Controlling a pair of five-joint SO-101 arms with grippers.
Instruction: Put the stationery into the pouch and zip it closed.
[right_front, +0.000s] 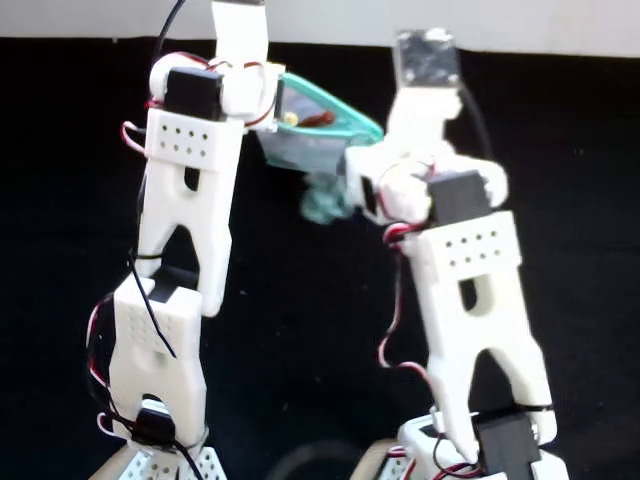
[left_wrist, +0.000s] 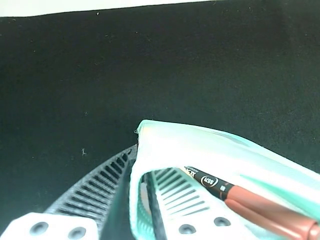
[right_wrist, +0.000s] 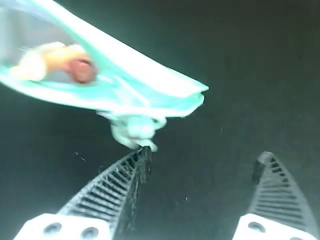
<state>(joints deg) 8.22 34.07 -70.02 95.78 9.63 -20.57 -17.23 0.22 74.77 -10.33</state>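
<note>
A teal see-through pouch (right_front: 320, 135) hangs in the air between the two arms, above the black table. My left gripper (left_wrist: 141, 160) is shut on one end of the pouch (left_wrist: 200, 145), in which a red pen (left_wrist: 260, 205) lies. My right gripper (right_wrist: 205, 157) is open just below the pouch's (right_wrist: 125, 85) other end. The pale zip tab (right_wrist: 132, 132) dangles right at one fingertip (right_wrist: 145, 155), apart from the other. Red and yellowish stationery (right_wrist: 75, 67) shows in the pouch's open mouth. From above, the right gripper (right_front: 355, 175) sits against the pouch's lower corner.
A black cloth (right_front: 320, 330) covers the table under both arms. A pale wall strip (right_front: 540, 25) runs along the far edge. Red and black cables (right_front: 395, 300) hang off the arms.
</note>
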